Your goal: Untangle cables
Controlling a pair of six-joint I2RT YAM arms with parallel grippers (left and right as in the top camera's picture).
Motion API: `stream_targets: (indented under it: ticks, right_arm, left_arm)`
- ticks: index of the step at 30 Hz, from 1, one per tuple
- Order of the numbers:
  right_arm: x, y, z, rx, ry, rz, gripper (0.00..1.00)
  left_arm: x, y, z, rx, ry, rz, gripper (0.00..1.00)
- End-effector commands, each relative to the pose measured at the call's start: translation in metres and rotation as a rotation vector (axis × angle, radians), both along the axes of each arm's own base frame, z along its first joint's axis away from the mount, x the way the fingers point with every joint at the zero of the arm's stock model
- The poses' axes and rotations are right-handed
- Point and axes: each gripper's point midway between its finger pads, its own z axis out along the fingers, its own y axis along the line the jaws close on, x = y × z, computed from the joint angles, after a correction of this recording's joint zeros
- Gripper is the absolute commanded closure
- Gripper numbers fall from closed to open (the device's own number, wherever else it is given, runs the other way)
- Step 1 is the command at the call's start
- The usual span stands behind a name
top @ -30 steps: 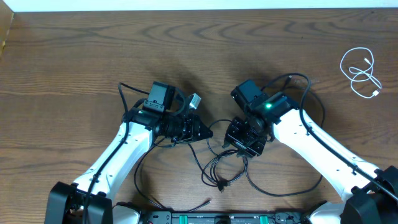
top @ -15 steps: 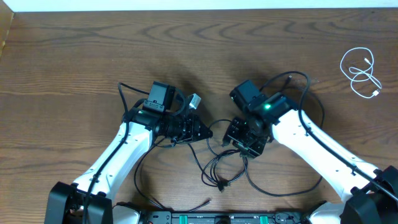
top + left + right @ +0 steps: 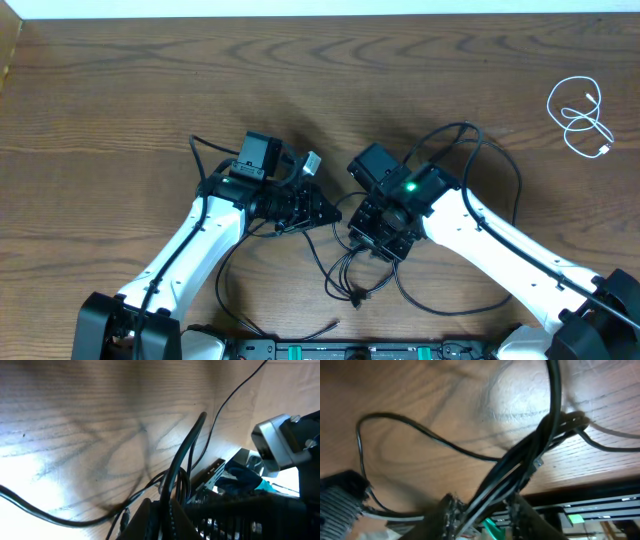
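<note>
I've got the black cables (image 3: 349, 272) in 1 snarl, nothing teased free yet; that's the job left. The white cable (image 3: 582, 118) sits well apart, up-right of the snarl, so I'd call 1 done. My left gripper (image 3: 322, 208), just left of the snarl, is clamped tight on black strands. My right gripper (image 3: 372, 235), just above it, has strands between its jaws; pinched or not, I can't tell. No readable writing.

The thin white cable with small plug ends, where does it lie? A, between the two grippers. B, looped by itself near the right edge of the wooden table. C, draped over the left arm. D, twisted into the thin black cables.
B: the overhead view shows the thin white cable looped alone near the right edge of the wooden table, well apart from the thin black cables.
</note>
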Motion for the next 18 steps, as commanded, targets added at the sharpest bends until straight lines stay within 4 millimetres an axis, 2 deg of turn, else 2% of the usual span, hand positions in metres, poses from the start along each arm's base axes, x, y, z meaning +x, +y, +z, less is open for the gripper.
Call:
stream_targets:
  ticks: [1,9,14,18]
  right_arm:
    - [0.005,-0.002,-0.002,-0.027,-0.018,-0.025,0.68]
    - [0.007,-0.004,-0.003,-0.039,-0.029,-0.026,0.67]
    - [0.012,-0.008,-0.004,-0.059,-0.053,-0.036,0.99]
    - [0.017,-0.008,-0.003,-0.041,-0.055,-0.051,0.99]
  left_arm:
    - [-0.003,0.002,-0.002,0.007,0.069,0.037,0.92]
    - [-0.010,0.001,-0.002,0.001,0.156,0.073,0.92]
    - [-0.012,-0.002,0.003,-0.031,0.169,0.059,0.92]
    - [-0.013,-0.002,0.003,-0.033,0.171,0.058,0.92]
